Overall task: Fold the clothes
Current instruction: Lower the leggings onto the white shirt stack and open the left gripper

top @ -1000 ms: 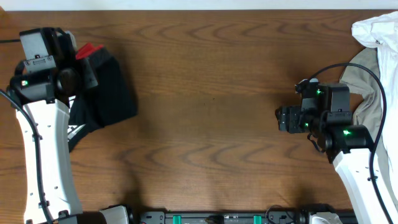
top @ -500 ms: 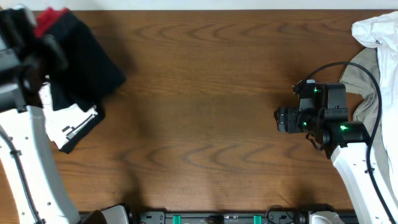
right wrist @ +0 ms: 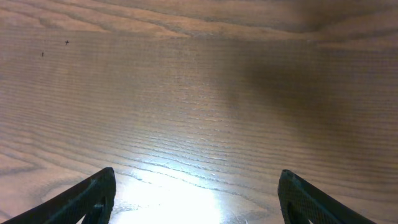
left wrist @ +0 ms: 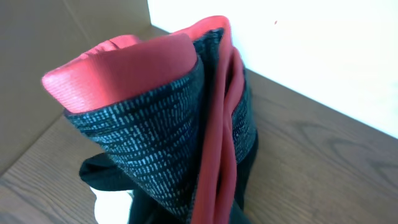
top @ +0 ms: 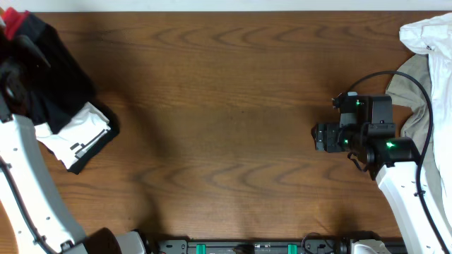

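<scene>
Black trousers (top: 62,79) in closed left end effector (top: 15,55), far from open right end effector (right wrist: 196,174).

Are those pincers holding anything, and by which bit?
The left pincer grips the long black trousers by their grey, red-lined waistband; the right pincer, open, holds nothing.

**Black trousers** (top: 60,77): hanging from the left pincer over the far-left corner of the bench (top: 233,127). A white inner panel (top: 74,137) with dark markings is turned outward at their near edge.

**Waistband** (left wrist: 155,143): grey knit, gathered upward and folded over to expose its red lining (left wrist: 130,62).

**White cloth** (top: 431,35): crumpled at the far-right corner.

**Khaki-beige cloth** (top: 417,92): touches the near side of the white cloth and is spread along the right edge.
</scene>
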You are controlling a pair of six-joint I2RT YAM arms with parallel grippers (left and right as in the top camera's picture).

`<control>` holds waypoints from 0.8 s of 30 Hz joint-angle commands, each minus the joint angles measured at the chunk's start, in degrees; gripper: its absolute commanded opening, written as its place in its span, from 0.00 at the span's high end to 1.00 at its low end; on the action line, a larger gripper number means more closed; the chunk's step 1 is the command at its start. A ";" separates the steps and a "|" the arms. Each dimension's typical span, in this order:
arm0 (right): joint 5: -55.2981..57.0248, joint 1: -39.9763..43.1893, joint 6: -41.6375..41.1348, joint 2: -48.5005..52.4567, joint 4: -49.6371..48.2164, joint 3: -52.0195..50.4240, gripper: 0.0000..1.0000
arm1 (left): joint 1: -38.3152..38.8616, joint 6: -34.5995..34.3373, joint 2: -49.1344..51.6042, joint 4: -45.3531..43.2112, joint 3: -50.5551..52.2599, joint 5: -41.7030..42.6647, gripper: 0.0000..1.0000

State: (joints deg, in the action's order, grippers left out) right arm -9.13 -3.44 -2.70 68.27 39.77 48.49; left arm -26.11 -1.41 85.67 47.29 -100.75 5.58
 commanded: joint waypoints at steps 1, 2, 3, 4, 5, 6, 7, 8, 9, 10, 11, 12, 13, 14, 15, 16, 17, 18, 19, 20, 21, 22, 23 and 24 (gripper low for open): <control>0.15 0.48 0.66 0.31 0.13 0.57 0.18 | -0.24 0.70 1.88 -0.70 -1.40 -0.04 0.94; 0.15 0.48 0.66 0.31 0.15 0.57 0.19 | -0.24 0.72 2.16 -0.68 -1.40 -0.07 0.94; 0.15 0.48 0.66 0.31 0.15 0.57 0.19 | -0.24 0.72 2.43 -0.70 -1.40 -0.07 0.94; 0.15 0.48 0.66 0.31 0.15 0.57 0.19 | -0.24 0.70 2.49 -0.70 -1.40 -0.07 0.94; 0.15 0.48 0.66 0.31 0.17 0.57 0.18 | -0.24 0.70 2.54 -0.76 -1.40 -0.07 0.94; 0.17 0.48 0.66 0.31 0.15 0.57 0.18 | -0.24 0.52 2.51 -0.90 -1.40 -0.07 0.94; 0.17 0.48 0.66 0.31 0.15 0.57 0.18 | -0.24 -0.15 2.49 -0.98 -1.40 -0.04 0.94; 0.20 0.48 0.66 0.31 0.15 0.57 0.19 | -0.24 -1.07 2.43 -1.03 -1.40 -0.04 0.94; 0.33 0.48 0.66 0.31 0.15 0.57 0.18 | -0.22 -2.16 2.40 -1.03 -1.40 -0.02 0.94; 0.37 0.48 0.66 0.31 0.15 0.57 0.19 | -0.22 -3.02 2.29 -0.94 -1.40 0.52 0.94; 0.37 0.48 0.66 0.31 0.15 0.57 0.18 | -0.22 -3.34 2.23 -0.90 -1.40 1.57 0.94; 0.37 0.48 0.68 0.31 0.15 0.57 0.18 | -0.24 -3.61 2.14 -0.85 -1.40 3.10 0.94; 0.37 0.48 0.70 0.31 0.17 0.57 0.18 | -0.24 -3.61 2.03 -0.81 -1.40 4.39 0.94; 0.35 0.48 1.07 0.31 0.22 0.57 0.18 | -0.22 -3.82 1.90 -0.63 -1.40 5.29 0.94; 0.44 0.48 1.14 0.31 0.33 0.57 0.18 | -0.22 -4.61 1.75 -0.37 -1.40 5.57 0.94; 0.59 0.48 1.11 0.31 0.37 0.57 0.18 | -0.24 -5.22 1.60 -0.07 -1.40 5.55 0.94; 0.83 0.48 1.14 0.31 0.52 0.57 0.18 | -0.24 -5.44 1.53 0.22 -1.40 5.55 0.94; 1.01 0.48 1.27 0.31 0.57 0.57 0.18 | -0.24 -5.88 1.42 0.44 -1.40 5.55 0.94; 1.05 0.48 1.29 0.31 0.63 0.57 0.18 | -0.24 -6.03 1.42 0.66 -1.40 5.55 0.94; 1.03 0.48 1.29 0.31 0.72 0.57 0.18 | -0.24 -6.25 1.42 1.01 -1.40 5.55 0.94; 1.03 0.48 1.29 0.31 0.79 0.57 0.18 | -0.24 -6.56 1.44 1.36 -1.40 5.57 0.94; 1.05 0.48 1.29 0.31 0.87 0.57 0.18 | -0.24 -7.21 1.44 1.57 -1.40 5.57 0.94; 1.05 0.48 1.29 0.31 0.98 0.57 0.18 | -0.24 -8.26 1.44 1.64 -1.40 5.57 0.94; 1.05 0.48 1.29 0.31 1.03 0.57 0.18 | -0.24 -9.11 1.44 1.49 -1.40 5.64 0.94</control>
State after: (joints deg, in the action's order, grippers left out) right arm -8.86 -3.44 -2.31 68.27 40.64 48.49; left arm -26.15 -7.42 89.03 49.15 -100.75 10.35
